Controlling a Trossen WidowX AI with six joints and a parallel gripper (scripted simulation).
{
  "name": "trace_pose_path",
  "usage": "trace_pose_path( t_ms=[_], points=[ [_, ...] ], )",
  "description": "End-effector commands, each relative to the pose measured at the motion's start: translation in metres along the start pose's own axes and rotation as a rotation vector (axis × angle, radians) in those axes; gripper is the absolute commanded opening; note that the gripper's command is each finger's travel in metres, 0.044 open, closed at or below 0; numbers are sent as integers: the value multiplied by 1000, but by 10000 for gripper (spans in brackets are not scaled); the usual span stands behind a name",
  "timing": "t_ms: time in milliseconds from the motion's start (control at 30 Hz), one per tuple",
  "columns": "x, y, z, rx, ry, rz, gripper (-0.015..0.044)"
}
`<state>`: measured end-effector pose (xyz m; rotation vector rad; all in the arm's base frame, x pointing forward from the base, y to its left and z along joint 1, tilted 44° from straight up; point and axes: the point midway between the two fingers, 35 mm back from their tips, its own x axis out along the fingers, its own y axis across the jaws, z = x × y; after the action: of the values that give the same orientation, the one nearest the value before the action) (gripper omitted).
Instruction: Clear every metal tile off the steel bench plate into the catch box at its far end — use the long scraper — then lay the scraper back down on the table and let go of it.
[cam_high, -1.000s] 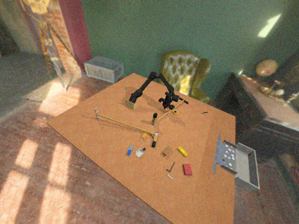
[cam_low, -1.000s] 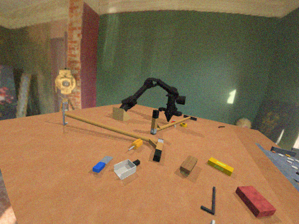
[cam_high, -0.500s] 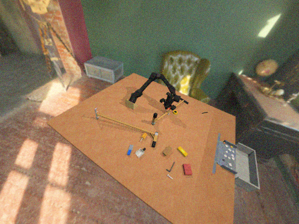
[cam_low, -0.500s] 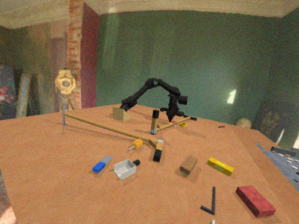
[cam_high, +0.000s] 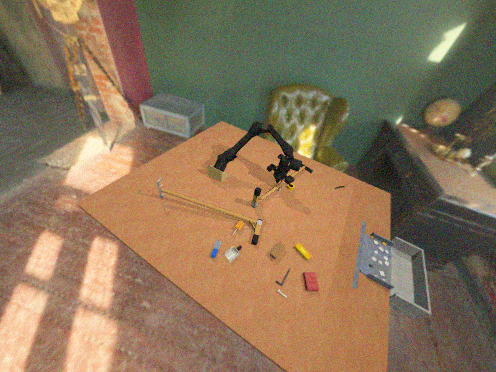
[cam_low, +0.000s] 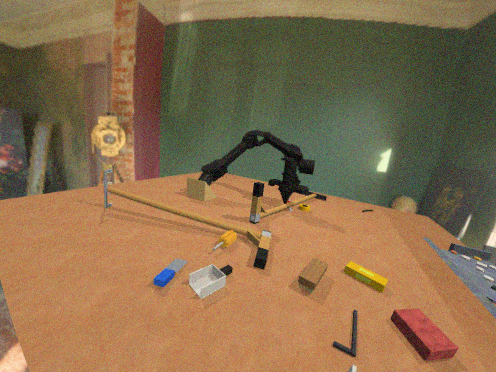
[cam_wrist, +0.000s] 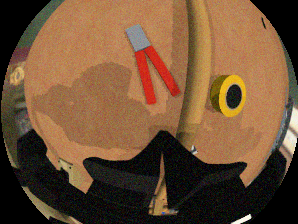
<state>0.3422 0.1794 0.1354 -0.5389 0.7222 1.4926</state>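
Observation:
My gripper (cam_high: 281, 183) (cam_low: 285, 201) (cam_wrist: 162, 133) is shut and empty, pointing down above the table beside a shorter wooden pole (cam_high: 270, 192) (cam_low: 290, 204) (cam_wrist: 198, 65). That pole has a dark grip at its back end and a black-topped head at its near end. A longer wooden pole (cam_high: 205, 204) (cam_low: 175, 212) lies to the left with an upright grey plate at its left end. I cannot tell for certain which pole is the long scraper. Several pale tiles (cam_high: 382, 273) lie on the blue-grey bench plate (cam_high: 366, 257) (cam_low: 462, 266) at the right. The catch box (cam_high: 404, 270) adjoins its far end.
Red-handled pliers (cam_wrist: 145, 77) and a yellow tape roll (cam_wrist: 232, 95) (cam_low: 304, 208) lie near the gripper. A screwdriver (cam_low: 228, 239), blue-handled tool (cam_low: 165, 277), small tray (cam_low: 207, 281), brown block (cam_low: 313, 273), yellow block (cam_low: 366, 276), hex key (cam_low: 354, 332) and red block (cam_low: 424, 333) lie towards the front.

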Motion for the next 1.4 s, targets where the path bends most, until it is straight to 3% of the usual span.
trace_pose_path(
  t_ms=[0, 1367],
  points=[
    [2, -5, -1, -1, 0, 6, 0],
    [2, -46, 0, -2, 0, 4, 0]
  ],
)
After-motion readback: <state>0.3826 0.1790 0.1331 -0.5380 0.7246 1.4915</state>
